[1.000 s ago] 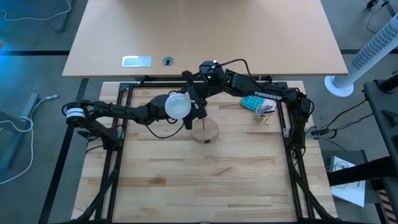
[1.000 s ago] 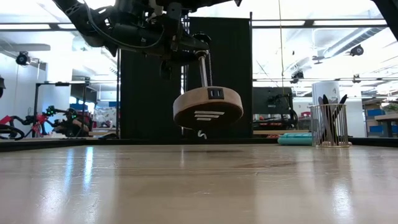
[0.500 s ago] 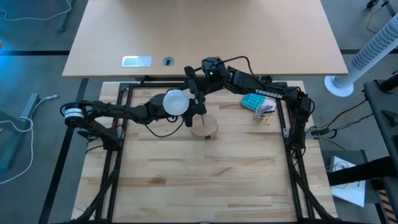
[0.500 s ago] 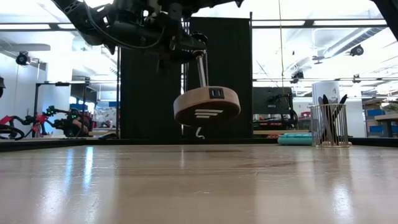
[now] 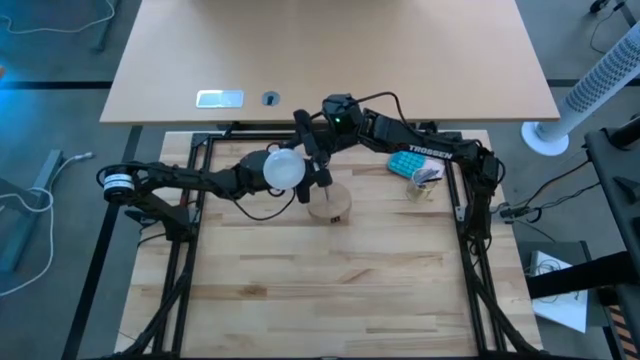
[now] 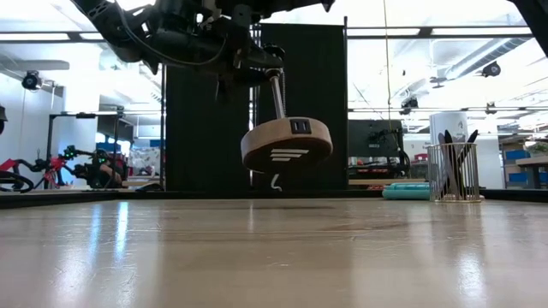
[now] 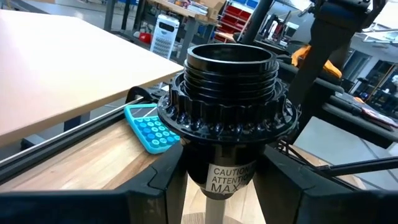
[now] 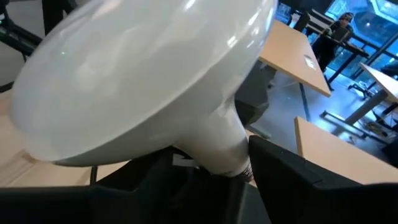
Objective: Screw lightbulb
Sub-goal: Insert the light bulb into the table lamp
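Observation:
The white lightbulb [image 5: 283,167] fills the right wrist view [image 8: 137,74], and my right gripper [image 8: 214,177] is shut on it. My left gripper [image 7: 227,171] is shut on the lamp's black socket [image 7: 231,93], whose threaded mouth shows with nothing in it. Both grippers meet above the table's middle [image 5: 305,170]. The lamp's thin stem [image 6: 278,96] runs down from the socket to a round wooden disc [image 6: 286,144]. The disc hangs tilted, clear of the table. In the high view the bulb is just left of the socket. My left gripper pinches the socket's smooth black body [image 7: 231,177] between its two fingers, just below the ribbed collar and by the printed caution label. The lamp is lifted clear and hangs tilted, wooden disc lowest. My right gripper pinches the lightbulb's narrow neck [image 8: 217,149] between its two fingers, just under the globe. The bulb is held clear of the table, its globe pointing away from the fingers.
A blue keypad [image 5: 408,162] and a wire mesh pen cup [image 5: 425,182] stand at the table's far right. A tan desk [image 5: 330,60] lies beyond the far edge. The near half of the wooden table [image 5: 330,290] is bare boards.

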